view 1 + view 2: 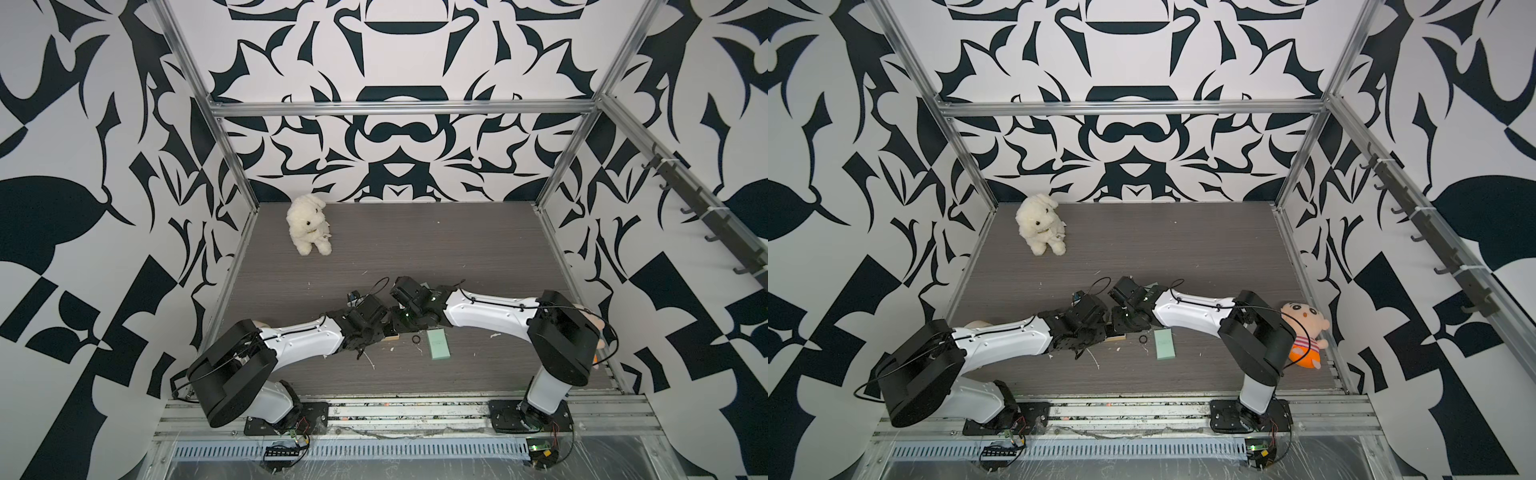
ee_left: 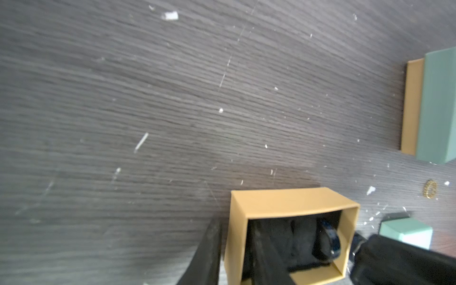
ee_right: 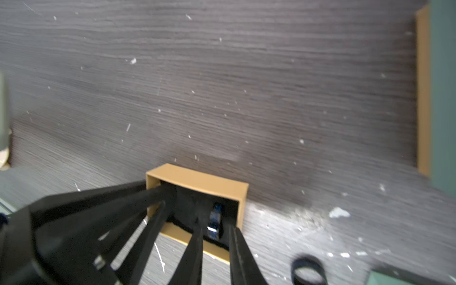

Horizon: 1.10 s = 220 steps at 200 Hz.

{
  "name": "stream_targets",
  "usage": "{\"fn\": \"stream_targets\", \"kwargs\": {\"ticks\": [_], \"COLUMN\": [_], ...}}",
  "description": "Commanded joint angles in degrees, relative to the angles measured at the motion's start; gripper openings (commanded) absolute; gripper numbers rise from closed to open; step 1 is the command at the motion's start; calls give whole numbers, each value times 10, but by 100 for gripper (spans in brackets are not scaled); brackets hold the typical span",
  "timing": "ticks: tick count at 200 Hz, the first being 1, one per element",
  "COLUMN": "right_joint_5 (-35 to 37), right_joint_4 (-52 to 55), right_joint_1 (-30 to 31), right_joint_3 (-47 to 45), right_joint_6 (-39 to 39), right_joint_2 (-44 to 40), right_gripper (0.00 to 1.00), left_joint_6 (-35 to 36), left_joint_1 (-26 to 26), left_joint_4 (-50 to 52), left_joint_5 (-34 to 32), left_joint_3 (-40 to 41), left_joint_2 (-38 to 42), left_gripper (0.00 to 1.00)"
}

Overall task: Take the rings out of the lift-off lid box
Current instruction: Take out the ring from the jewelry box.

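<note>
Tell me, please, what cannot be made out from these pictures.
Open tan cardboard box: in both top views the wrists cover most of it.
Dark shiny ring inside it: blur in the right wrist view hides whether the jaws of the right gripper touch it.
Small gold ring: too small to find in the top views.
Pale green box: cut off by the right wrist view's edge.
</note>
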<state>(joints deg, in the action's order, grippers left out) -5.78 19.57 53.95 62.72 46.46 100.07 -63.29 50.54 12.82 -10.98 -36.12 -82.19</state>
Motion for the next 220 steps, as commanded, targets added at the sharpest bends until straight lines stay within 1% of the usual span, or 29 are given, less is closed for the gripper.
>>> {"fn": "stream_targets", "kwargs": {"ticks": [1,82,139,171,220], "right_joint_5": [0,19,34,38,23], "right_joint_4": [-5,13,33,35,12], "right_joint_1": [6,15,16,16,16], "right_joint_3": [22,32,42,43,30], "right_joint_6": [7,7,11,9,4], "right_joint_2": [3,31,39,32,-3], "right_gripper": [23,21,14,10,8], "left_joint_6": [-5,-9,-8,-10,-10], "left_joint_1": [1,0,1,0,1], "left_joint_4": [19,12,16,16,19], "left_joint_5": [14,14,14,13,13], "left_joint_3": [19,26,27,29,29], "left_joint_2": [1,4,5,5,-7], "left_gripper": [24,24,24,24,24]}}
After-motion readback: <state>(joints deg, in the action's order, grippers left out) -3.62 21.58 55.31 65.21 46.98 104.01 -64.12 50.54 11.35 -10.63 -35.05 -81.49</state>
